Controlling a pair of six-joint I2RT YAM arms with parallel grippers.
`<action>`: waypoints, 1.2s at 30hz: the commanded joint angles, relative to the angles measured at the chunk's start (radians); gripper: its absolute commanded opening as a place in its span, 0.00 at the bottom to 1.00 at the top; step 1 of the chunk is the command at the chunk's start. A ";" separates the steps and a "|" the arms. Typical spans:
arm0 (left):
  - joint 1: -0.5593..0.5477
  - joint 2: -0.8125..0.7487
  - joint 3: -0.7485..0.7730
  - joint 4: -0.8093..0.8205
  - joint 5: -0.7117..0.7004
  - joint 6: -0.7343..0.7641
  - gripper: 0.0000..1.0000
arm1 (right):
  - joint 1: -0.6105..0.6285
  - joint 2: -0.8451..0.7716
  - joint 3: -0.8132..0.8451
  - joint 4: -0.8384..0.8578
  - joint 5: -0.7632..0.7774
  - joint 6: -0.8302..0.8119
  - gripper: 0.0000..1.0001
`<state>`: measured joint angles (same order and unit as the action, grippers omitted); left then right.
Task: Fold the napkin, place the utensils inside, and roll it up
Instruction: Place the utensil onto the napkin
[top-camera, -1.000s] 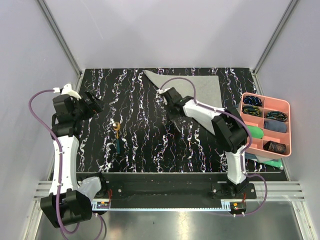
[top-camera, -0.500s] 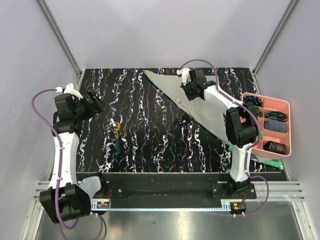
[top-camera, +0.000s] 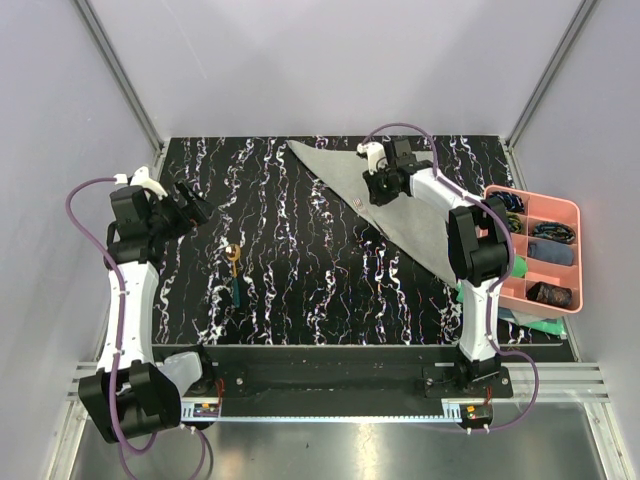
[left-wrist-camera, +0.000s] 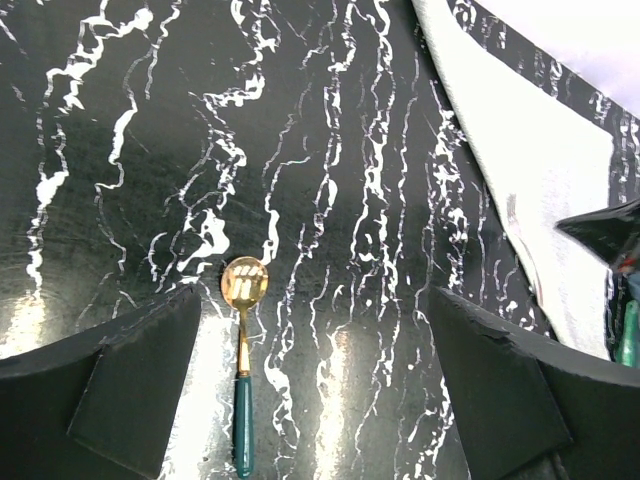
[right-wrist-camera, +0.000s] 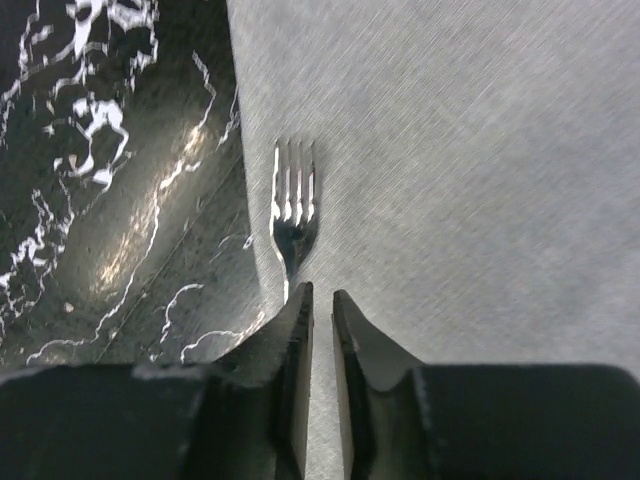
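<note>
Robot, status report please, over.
Left hand open, facing spoon. Right hand barely parted at fork, grip unclear. Fork at napkin edge. No obstruction seen.

Black marble-look tabletop w/ white veining (top-camera: 300, 285) fills the mid of the top view. It's glossy, w/ soft bright glare patches in both wrist views. Pale lilac-grey wall panels (top-camera: 320, 60) close off the back & both sides. They meet at slanted silver aluminium frame posts (top-camera: 118, 75), one per back corner. A flat black rail (top-camera: 330, 372) runs along the near table edge, w/ a thin pale ruler-like strip (top-camera: 330, 412) just below it. Brushed grey metal surface (top-camera: 340, 450) at the bottom. Light is even & diffuse.
</note>
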<state>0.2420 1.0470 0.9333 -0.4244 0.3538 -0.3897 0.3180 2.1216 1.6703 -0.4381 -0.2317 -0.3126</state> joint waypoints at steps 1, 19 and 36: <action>0.005 -0.001 -0.005 0.053 0.050 -0.009 0.99 | 0.004 -0.040 -0.049 -0.024 -0.055 0.050 0.24; 0.005 -0.010 -0.010 0.056 0.057 -0.012 0.99 | 0.035 -0.014 -0.080 -0.027 0.025 0.029 0.32; 0.006 -0.015 -0.011 0.061 0.060 -0.012 0.99 | 0.043 0.041 -0.050 -0.034 0.075 0.009 0.24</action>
<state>0.2420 1.0492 0.9264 -0.4160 0.3866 -0.3977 0.3534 2.1517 1.5841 -0.4694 -0.1810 -0.2848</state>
